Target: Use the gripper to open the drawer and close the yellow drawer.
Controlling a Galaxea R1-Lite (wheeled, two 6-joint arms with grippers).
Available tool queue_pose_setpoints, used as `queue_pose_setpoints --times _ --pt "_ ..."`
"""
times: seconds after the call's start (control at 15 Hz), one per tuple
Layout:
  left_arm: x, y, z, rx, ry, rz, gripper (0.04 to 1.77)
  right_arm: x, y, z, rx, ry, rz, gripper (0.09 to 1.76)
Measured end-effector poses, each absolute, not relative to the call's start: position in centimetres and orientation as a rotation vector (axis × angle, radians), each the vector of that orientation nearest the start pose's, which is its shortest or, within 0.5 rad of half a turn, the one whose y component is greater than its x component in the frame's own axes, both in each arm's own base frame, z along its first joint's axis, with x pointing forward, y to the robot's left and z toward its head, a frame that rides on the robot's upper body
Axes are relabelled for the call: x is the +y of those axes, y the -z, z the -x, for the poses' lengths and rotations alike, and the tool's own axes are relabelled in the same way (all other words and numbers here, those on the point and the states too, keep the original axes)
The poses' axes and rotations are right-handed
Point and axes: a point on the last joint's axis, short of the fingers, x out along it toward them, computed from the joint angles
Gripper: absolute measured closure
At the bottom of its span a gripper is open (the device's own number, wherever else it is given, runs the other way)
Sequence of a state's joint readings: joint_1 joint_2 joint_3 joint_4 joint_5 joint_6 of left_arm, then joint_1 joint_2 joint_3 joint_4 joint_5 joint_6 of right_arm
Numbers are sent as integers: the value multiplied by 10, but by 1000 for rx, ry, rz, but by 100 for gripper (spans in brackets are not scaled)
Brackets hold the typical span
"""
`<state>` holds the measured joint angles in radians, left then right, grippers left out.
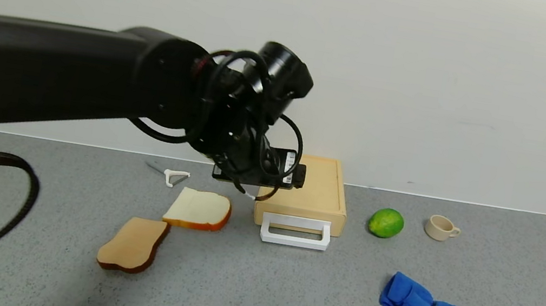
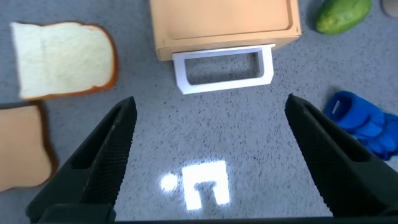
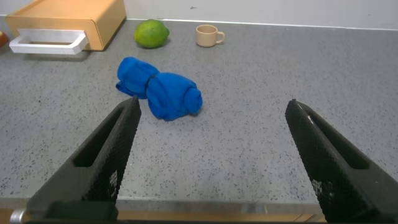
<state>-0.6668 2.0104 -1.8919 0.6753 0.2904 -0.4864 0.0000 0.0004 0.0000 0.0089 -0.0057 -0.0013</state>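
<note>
Hovering above the yellow drawer [image 1: 303, 193], the left gripper [image 2: 208, 158] gapes wide, holding and touching nothing.

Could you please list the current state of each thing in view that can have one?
drawer: closed, flush in its casing, white handle untouched.
left gripper: open, raised above the table in front of the handle.
right gripper: open, holding nothing, near the blue cloth.
blue cloth: bunched up.
cup: upright.
bread slices: lying flat.
</note>
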Motion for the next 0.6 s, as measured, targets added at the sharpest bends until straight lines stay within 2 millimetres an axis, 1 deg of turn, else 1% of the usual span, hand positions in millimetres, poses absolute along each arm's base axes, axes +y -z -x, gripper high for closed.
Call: queue_pose_setpoints --times 0.13,0.27,0.47,0.6 --pt "-204 -274 -284 748 161 107 9 0 -75 23 9 6 1 14" --pt "-176 -283 -263 742 149 98 9 0 -75 23 9 6 1 14" --pt "-132 -292 -226 704 152 81 9 0 -75 23 9 6 1 14" --pt "-104 -292 -198 667 156 79 9 0 -75 23 9 6 1 14"
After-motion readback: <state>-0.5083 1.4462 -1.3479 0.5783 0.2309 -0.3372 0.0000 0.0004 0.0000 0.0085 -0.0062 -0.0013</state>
